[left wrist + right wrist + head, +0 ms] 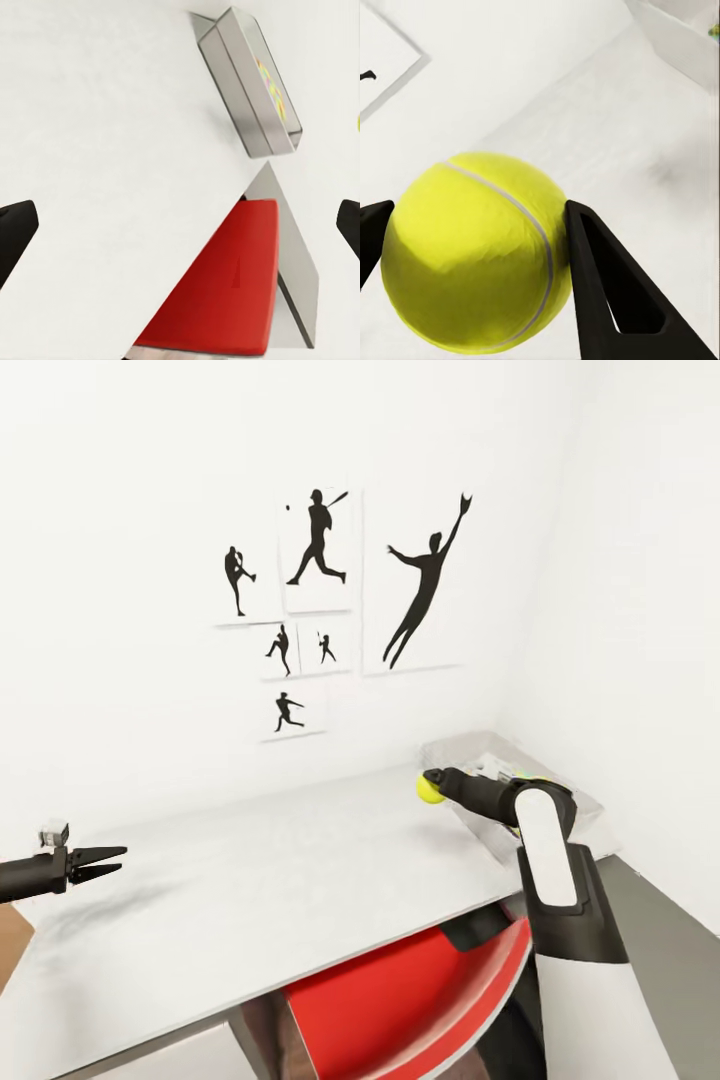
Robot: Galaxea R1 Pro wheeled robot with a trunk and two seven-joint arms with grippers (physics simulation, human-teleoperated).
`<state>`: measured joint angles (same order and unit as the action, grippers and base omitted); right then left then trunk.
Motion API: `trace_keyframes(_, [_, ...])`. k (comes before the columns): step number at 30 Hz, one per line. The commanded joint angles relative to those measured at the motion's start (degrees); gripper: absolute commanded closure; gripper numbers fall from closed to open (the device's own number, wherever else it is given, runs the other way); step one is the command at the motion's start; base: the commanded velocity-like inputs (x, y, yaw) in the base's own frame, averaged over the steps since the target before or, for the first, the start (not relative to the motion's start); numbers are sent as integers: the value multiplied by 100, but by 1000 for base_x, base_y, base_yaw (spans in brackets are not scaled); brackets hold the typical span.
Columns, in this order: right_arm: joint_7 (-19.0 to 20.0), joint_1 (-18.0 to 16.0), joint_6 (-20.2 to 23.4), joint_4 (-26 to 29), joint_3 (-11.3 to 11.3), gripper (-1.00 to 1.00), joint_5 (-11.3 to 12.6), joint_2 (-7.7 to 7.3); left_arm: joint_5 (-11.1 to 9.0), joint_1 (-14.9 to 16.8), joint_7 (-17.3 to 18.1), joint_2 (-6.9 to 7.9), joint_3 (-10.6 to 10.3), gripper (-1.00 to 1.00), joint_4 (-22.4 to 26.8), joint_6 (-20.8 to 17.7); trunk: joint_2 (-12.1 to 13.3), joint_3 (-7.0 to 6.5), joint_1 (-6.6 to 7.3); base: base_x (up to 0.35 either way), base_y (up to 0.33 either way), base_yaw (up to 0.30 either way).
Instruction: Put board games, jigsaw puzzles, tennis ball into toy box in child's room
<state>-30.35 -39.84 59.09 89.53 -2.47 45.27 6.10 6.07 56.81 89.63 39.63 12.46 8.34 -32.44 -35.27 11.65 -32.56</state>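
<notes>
A yellow-green tennis ball (429, 792) hangs just above the white table (280, 880), a little left of the grey toy box (470, 745) in the far right corner. My right gripper (431, 782) is shut on the ball (472, 225), one black finger on each side of it, and the toy box (682, 34) lies beyond it. Something colourful lies inside the toy box (247, 90). My left gripper (118, 860) stands open and holds nothing, low over the table's left part. The board games and jigsaw puzzles cannot be made out.
A red chair (420, 990) is tucked under the table's front edge, seen also as the red chair (225, 292) from the left wrist. Baseball silhouette posters (320, 550) hang on the wall behind. A brown thing (10, 945) shows at the far left.
</notes>
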Motion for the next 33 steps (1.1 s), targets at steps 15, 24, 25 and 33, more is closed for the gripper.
trace_keyframes(15, [-76,-50,8,100,-12,100,79,1,61,5,37,1,37,-100,1,-61,-8,-101,-3,46,-60,-199])
trace_keyframes(24, [-76,-66,23,100,-159,100,78,-3,61,5,37,1,37,-100,1,-61,-8,-159,-3,214,-1,-173])
trace_keyframes(25, [-76,-67,23,100,-161,100,78,-2,61,5,37,1,37,-100,1,-61,-8,-162,-3,184,0,-70])
trace_keyframes(33, [-76,-74,20,100,-166,100,78,4,54,5,37,1,37,-100,1,-61,-8,-162,-3,181,25,-15])
